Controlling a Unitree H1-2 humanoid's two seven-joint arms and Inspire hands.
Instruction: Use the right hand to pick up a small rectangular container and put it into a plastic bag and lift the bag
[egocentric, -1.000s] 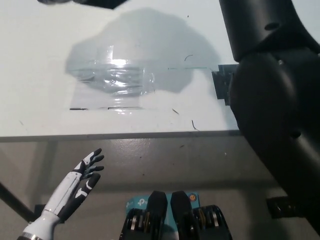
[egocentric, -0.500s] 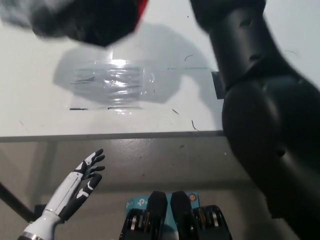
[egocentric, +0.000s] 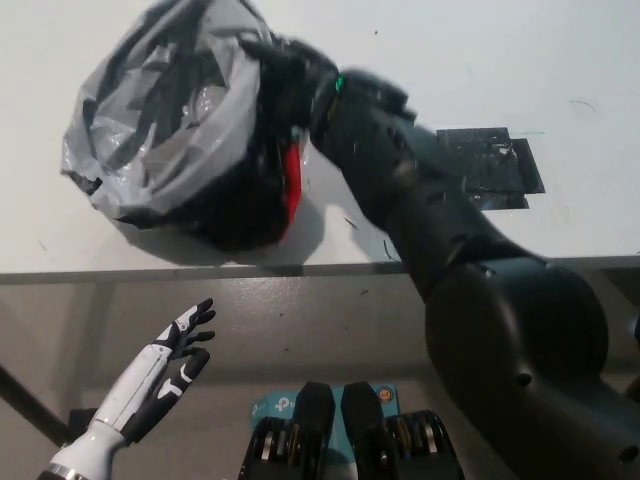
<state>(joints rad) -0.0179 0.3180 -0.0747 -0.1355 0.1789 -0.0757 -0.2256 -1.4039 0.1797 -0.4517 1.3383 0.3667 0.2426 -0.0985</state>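
Your right hand (egocentric: 285, 75) grips the plastic bag (egocentric: 160, 130) low over the table (egocentric: 480, 40); set it down while the left hand (egocentric: 165, 365) rests open.

A plastic bag (egocentric: 160, 130) is seen, grey inside and black outside, with a red strip (egocentric: 292, 180) at its right edge. The right hand (egocentric: 290, 75) and its arm are black, with a small green light (egocentric: 340, 83). The table (egocentric: 520, 60) is white, bearing a dark grey square patch (egocentric: 490, 165). The left hand (egocentric: 165, 365) is white with black parts.
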